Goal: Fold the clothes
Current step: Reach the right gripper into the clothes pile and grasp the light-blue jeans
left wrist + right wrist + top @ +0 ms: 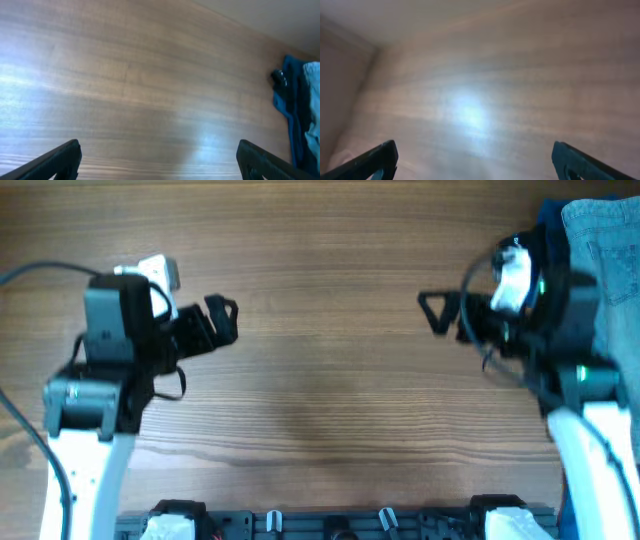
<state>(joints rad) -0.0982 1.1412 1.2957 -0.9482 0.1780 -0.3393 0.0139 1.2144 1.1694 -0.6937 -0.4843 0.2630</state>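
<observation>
Wood-grain table (320,380), bare across the middle, w/ both arms moving at its sides. Left gripper (228,318) points inward from the left, right gripper (428,313) inward from the right. Both have jaws spread wide w/ nothing between them. The wrist views confirm it: only tabletop shows between the finger pairs.

Shorts (605,240) sit bunched at the far right corner, pale faded denim, partly hidden behind the right arm and cut off by the frame edge. They lie on or against a dark blue cloth (548,215). Left wrist view catches the same pile at its right edge, pale denim (312,100) beside the blue (292,120). Can't tell which end is the waistband.

Handling, my guess: denim is soft and limp but thick, heavier than thin fabric, not slippery, not fragile. It'll drag rather than slide and hold creases ok. Best to pinch at the thick stitched edges (waistband corners or hems), one per gripper, and pull it to the open middle. Risk: nipping the blue cloth along w/ it.
</observation>
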